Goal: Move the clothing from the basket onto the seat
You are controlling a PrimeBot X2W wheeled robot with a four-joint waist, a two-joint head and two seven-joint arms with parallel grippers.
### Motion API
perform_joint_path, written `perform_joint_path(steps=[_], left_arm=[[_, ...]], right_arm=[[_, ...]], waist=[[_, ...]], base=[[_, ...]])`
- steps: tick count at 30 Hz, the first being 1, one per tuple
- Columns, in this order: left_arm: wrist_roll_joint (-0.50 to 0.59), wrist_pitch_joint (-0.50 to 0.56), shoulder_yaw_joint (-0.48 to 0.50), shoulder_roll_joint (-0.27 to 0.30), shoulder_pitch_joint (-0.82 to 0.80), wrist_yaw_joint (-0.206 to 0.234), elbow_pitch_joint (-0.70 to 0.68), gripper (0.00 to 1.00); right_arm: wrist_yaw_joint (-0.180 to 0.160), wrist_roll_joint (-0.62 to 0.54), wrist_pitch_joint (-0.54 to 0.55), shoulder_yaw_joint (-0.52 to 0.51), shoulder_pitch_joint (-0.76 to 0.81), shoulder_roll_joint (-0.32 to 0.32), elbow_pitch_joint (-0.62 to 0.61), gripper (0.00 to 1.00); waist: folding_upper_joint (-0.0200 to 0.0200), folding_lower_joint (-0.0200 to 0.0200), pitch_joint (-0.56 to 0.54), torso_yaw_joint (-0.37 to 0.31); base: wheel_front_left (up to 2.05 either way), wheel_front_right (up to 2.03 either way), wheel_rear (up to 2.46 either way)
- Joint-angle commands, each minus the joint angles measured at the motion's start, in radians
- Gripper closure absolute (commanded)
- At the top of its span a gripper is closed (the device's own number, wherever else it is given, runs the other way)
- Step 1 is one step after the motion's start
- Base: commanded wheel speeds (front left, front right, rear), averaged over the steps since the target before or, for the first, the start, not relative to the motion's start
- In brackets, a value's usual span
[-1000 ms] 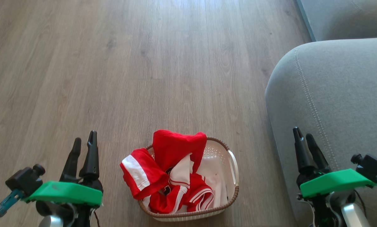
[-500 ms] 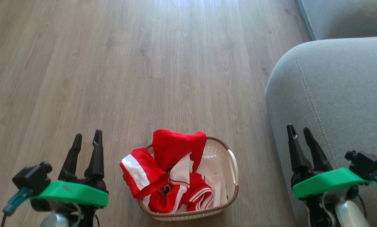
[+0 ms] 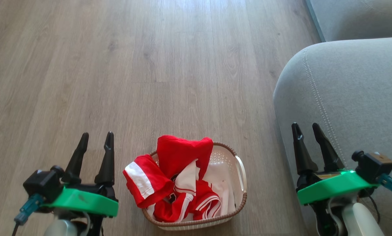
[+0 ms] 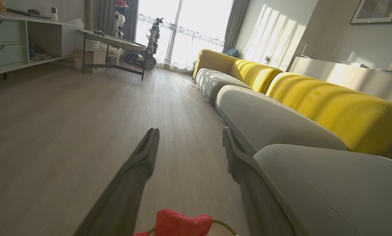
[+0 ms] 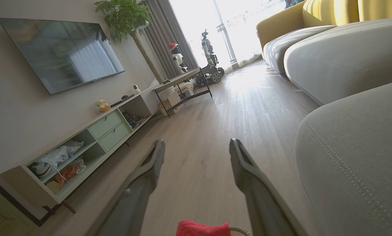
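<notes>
left tool still spread wide, forward | right tool still spread wide, forward | clothing unmoved

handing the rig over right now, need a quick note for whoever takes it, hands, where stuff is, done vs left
Left hand: open, empty, hovers above the floor left of the basket.
Right hand: open, empty, to the right of the basket, by the seat's front edge.
Clothing: all piled in the basket, one red piece draped over its left rim. The basket stands on the floor beside the seat.
Done: nothing moved onto the seat yet.
Left: grasp the garments, lift them out, lay them on the seat.
</notes>
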Motion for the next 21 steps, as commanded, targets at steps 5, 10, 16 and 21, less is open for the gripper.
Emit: perform_joint_path(steps=[5, 10, 16, 21], left_arm=[[0.084, -0.028, 0.01, 0.021, -0.025, -0.002, -0.057, 0.0], [0.16, -0.046, 0.0, 0.026, -0.026, -0.002, -0.07, 0.0], [0.232, -0.063, -0.01, 0.03, -0.026, -0.003, -0.08, 0.0], [0.28, -0.078, -0.013, 0.03, -0.027, -0.002, -0.086, 0.0]], right_arm=[[0.007, -0.071, -0.025, 0.03, -0.049, -0.017, -0.046, 0.0], [0.007, -0.136, -0.043, 0.037, -0.051, -0.017, -0.047, 0.0], [0.008, -0.201, -0.061, 0.043, -0.054, -0.016, -0.049, 0.0], [0.008, -0.256, -0.075, 0.051, -0.058, -0.015, -0.052, 0.0]], waist=[[0.0, 0.0, 0.002, -0.003], [0.0, 0.0, 0.005, -0.004], [0.0, 0.0, 0.009, -0.003], [0.0, 0.0, 0.012, -0.002]], base=[[0.0, 0.0, 0.0], [0.0, 0.0, 0.0], [0.0, 0.0, 0.0], [0.0, 0.0, 0.0]])
